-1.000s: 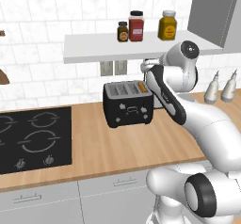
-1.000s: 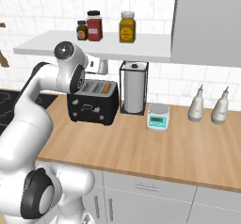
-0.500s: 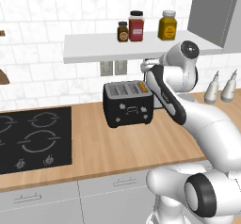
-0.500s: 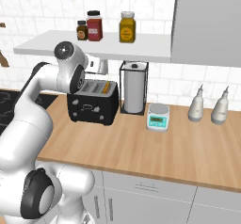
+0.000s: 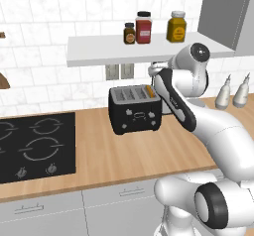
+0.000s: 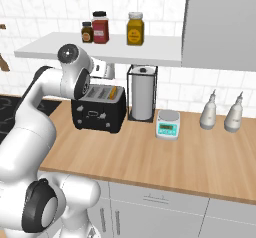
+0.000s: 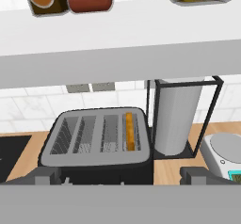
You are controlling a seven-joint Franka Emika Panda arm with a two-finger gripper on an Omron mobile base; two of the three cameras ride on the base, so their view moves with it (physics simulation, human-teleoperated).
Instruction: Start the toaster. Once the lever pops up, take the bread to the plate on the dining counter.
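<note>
Bread point(image 7: 129, 132) fills toaster's point(image 7: 96, 138) rightmost slot, seen from claw camera.

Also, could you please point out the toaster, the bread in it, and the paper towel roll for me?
toaster point(image 5: 136, 116): left base view, on its black front face.
bread point(image 7: 129, 131): hand view, on the orange-brown top edge showing in the rightmost slot.
paper towel roll point(image 6: 143, 96): right base view, on the white side of the roll.

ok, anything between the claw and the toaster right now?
Nothing visible. In the hand view the claw looks forward and down at the toaster with the bread in its rightmost slot. The paper towel holder stands off to the side.
</note>
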